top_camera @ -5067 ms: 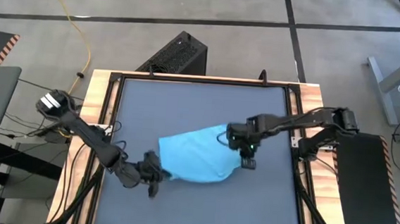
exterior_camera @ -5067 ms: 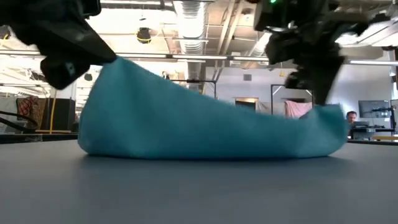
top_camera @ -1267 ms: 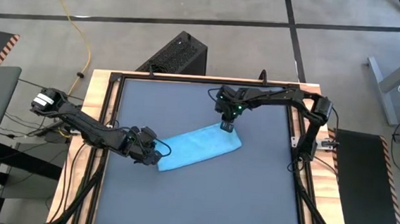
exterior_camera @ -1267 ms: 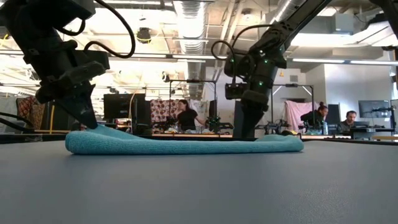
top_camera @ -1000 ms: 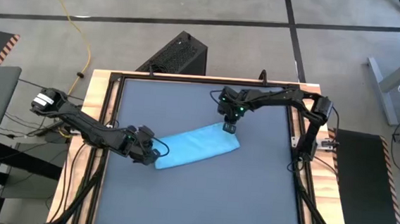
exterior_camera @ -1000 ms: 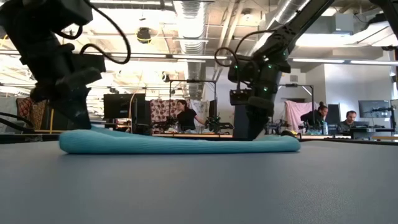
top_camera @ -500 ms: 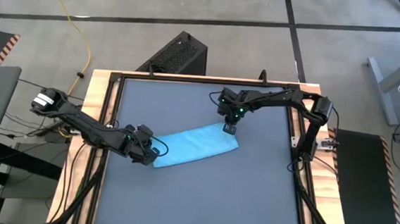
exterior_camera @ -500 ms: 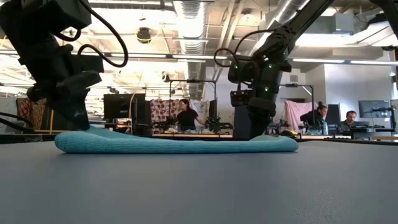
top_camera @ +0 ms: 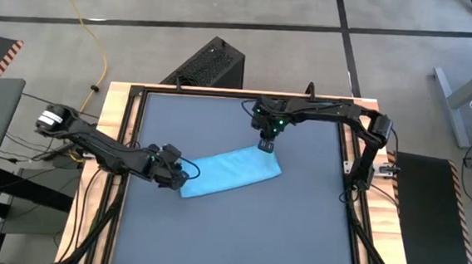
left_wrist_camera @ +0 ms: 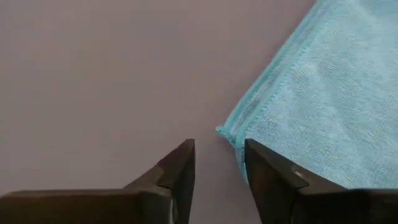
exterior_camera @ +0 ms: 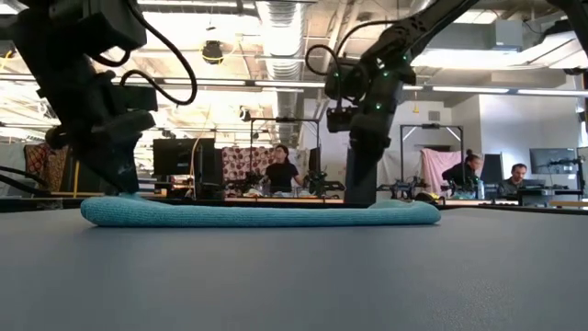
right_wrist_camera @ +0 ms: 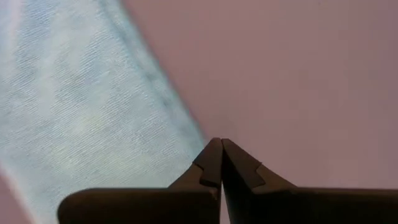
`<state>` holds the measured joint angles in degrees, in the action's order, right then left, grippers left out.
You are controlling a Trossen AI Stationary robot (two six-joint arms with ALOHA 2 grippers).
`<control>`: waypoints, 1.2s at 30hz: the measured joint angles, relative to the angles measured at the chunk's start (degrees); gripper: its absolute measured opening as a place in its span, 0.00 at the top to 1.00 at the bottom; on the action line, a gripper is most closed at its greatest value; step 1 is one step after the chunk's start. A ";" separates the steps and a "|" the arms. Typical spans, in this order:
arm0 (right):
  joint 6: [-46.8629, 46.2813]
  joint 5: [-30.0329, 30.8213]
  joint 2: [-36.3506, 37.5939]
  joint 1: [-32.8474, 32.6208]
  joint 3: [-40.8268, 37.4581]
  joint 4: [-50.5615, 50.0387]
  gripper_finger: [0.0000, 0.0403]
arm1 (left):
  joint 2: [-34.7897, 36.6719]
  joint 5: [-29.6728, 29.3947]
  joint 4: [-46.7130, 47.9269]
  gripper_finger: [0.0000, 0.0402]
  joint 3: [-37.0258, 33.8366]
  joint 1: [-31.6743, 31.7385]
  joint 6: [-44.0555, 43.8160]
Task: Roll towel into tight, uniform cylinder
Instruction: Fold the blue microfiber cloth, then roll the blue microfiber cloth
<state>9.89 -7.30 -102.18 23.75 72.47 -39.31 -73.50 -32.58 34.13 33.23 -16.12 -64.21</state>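
Towel [top_camera: 231, 172] is lying flat on the dark grey counter [top_camera: 229, 231] as a long folded strip, running diagonally near the middle — not a tube. In the low view we're seeing it [exterior_camera: 257, 213] as a thin, even band w/ rounded ends.

Left hand [top_camera: 181, 175] is sitting at the strip's left end, close to the counter. In the left wrist view its fingers [left_wrist_camera: 180, 168] are standing apart w/ nothing between them; the towel's stitched corner [left_wrist_camera: 261, 118] is lying just ahead of the gap.

Right hand [top_camera: 265, 146] is hanging at the far right end of the strip — over the far edge. In the right wrist view its fingertips [right_wrist_camera: 211, 163] are pressed together, gripping nothing, w/ the cloth edge [right_wrist_camera: 93, 112] just beside them.

People are sitting at desks beyond the counter [exterior_camera: 278, 171].
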 joint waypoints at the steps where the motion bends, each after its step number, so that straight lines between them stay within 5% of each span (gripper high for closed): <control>1: -0.23 -0.98 0.35 -0.54 -0.01 -1.21 0.93 | 0.49 0.19 -0.04 0.67 0.00 -0.04 0.23; 9: -4.77 -1.88 8.30 -7.41 -7.86 0.77 0.93 | 9.26 -6.70 -0.42 0.66 0.00 -3.07 -1.69; 13: -10.09 -1.89 13.49 -10.92 -15.50 8.60 0.93 | 10.90 -10.27 -9.11 0.66 0.02 -5.89 1.72; 20: -18.31 -1.75 17.94 -14.64 -29.41 24.57 0.93 | 0.05 -4.12 -31.24 0.66 0.09 -8.85 16.76; 29: -20.56 -1.63 17.29 -16.25 -33.45 27.12 0.93 | -13.36 6.90 -31.20 0.66 0.07 -8.94 4.25; 36: -24.54 0.39 15.25 -21.47 -33.39 28.48 0.93 | -15.15 7.28 -30.75 0.66 0.13 -9.03 2.01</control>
<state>-14.65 -6.91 -86.93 2.28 39.09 -10.83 -88.65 -25.30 3.38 33.36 -25.15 -62.20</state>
